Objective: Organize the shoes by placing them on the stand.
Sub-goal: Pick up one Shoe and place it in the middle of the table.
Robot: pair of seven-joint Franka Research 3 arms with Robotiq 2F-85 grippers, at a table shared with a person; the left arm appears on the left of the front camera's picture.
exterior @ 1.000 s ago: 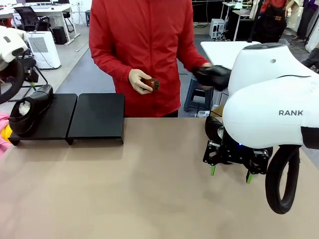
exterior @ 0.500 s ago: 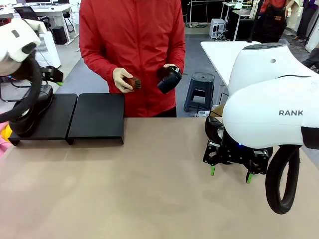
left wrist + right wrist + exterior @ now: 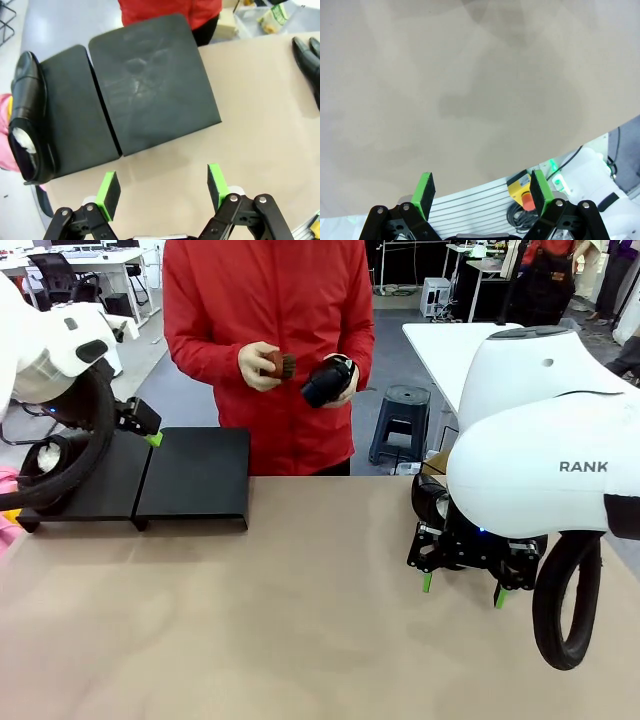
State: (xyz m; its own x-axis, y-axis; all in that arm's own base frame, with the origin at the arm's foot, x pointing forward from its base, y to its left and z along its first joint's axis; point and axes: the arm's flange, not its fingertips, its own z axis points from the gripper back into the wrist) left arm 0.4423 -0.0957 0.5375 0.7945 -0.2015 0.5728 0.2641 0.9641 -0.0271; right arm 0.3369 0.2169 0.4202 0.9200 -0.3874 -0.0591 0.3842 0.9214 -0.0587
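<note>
Right now the stand (image 3: 150, 100) shows as two flat matte-black panels set edge to edge, their tops faintly scuffed with grey, the front edge folded down into a short lip. One shoe (image 3: 32, 100) lies along the outer edge of the stand's left panel: glossy black leather, smooth rounded toe, a pale grey-white insole showing in its opening. The left gripper (image 3: 164, 189) hangs above the tan table (image 3: 300, 640) just in front of the stand, its jaws spread wide with nothing between the green pads (image 3: 111, 192). Two more shoes (image 3: 306, 57), dark and pointed, lie on the table well to the right of the stand. Behind the stand a person in a red jacket holds another shiny black shoe (image 3: 325, 382) in one hand (image 3: 350, 375) and a small brown brush (image 3: 283, 365) in the other hand (image 3: 255, 365). Well apart from the stand, the right gripper (image 3: 481, 192) is low over bare, smooth tabletop, jaws likewise wide and empty.
</note>
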